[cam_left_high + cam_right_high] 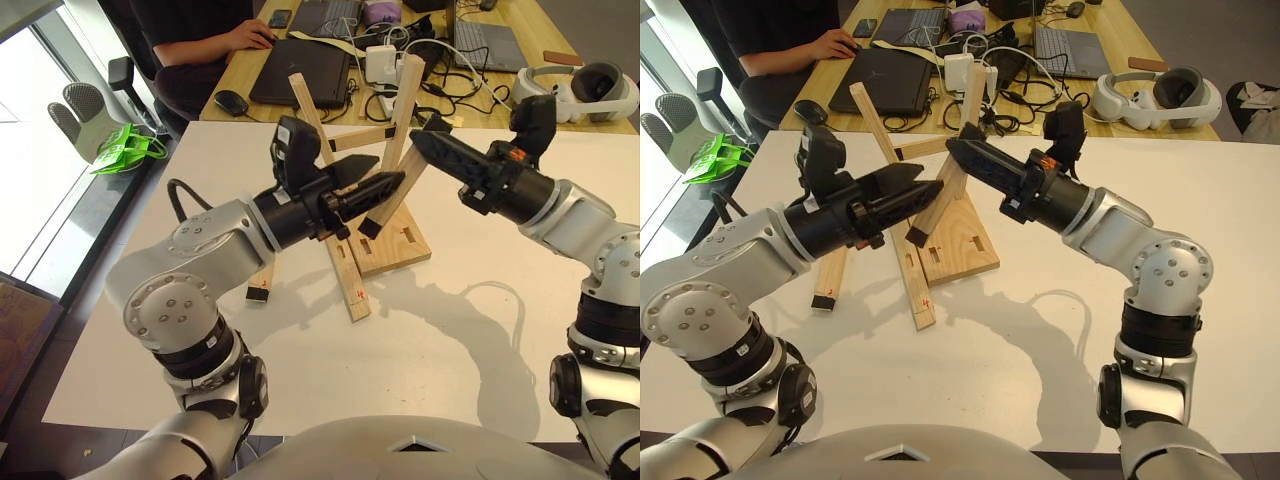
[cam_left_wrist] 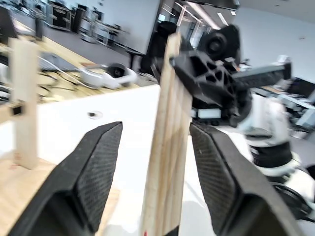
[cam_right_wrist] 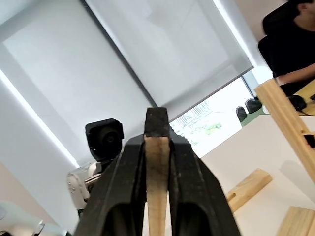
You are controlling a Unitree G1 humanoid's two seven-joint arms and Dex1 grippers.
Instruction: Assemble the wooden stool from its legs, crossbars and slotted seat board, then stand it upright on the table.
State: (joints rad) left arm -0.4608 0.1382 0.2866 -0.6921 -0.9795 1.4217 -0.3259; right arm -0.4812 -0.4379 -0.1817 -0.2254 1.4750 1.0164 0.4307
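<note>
The right fingers (image 3: 129,169) are clamping a slanted wooden crossbar (image 2: 165,162), while the left fingers (image 2: 96,172) are flanking it, spread apart. The crossbar's lower end is pointing down near the edge of the seat board (image 1: 402,250), which is lying flat on the white worktop (image 1: 300,370).

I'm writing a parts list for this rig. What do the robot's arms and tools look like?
The left arm and right arm have rounded silver-grey joint housings and silver-grey forearms, each with a boxy black camera. The left tool and right tool have two long tapering black fingers with cross-hatched pads. Orange marks sit on the right wrist; a black cable loops beside the left arm.
</note>
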